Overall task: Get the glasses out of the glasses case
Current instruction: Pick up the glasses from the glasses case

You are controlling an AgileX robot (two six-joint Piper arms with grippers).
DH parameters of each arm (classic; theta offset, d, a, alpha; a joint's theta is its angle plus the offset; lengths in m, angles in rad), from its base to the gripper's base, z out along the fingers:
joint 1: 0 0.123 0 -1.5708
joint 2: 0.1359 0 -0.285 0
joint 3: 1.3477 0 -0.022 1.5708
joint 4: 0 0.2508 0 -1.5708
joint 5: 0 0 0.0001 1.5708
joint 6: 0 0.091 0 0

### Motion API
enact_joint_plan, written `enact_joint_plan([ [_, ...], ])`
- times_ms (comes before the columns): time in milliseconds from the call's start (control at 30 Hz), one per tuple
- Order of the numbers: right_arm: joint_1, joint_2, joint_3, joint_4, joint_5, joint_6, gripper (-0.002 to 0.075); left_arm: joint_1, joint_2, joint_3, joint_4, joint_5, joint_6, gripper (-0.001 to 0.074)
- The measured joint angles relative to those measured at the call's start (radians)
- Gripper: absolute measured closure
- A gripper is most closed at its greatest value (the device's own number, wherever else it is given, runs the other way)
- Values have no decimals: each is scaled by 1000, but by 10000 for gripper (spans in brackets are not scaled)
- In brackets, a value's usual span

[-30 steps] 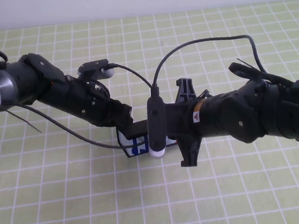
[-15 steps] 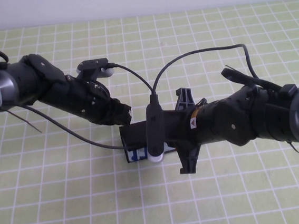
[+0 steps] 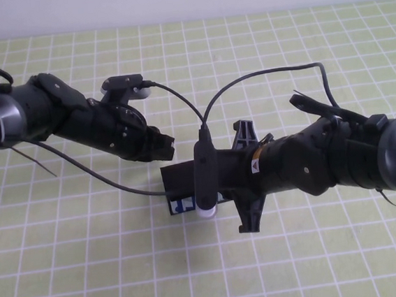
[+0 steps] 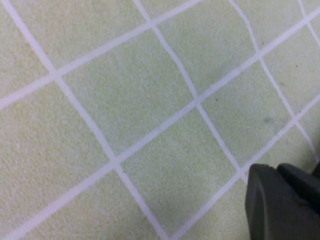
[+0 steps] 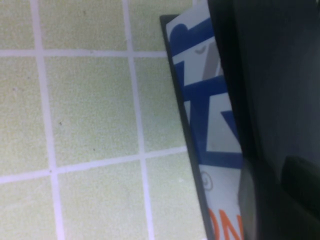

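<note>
One glasses case [image 3: 184, 181] is in sight, a black box with a white strip printed in blue and orange, lying near the middle of the one green, white-gridded cloth [image 3: 90, 271] that covers the table. Two arms reach over it [image 3: 187, 184], so two grippers: the left gripper [image 3: 164, 149] and the right gripper. One white-tipped camera bar [image 3: 204, 179] crosses the case. No glasses can be counted.
</note>
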Motion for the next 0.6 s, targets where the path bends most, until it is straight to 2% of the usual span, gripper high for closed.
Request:
enact_joint_plan([
  [200,0,0,0,0,-2,0,706,21,-85,2,2,-11,8,739],
  [333,0,-6,0,-2,-2,0,713,34,-212,75,-39,-68,88,739],
  [433,-2,-18,0,-2,-2,0,717,34,-305,188,-173,-109,277,739],
  [600,-8,-36,0,-2,-2,0,725,34,-394,404,-518,-87,777,739],
])
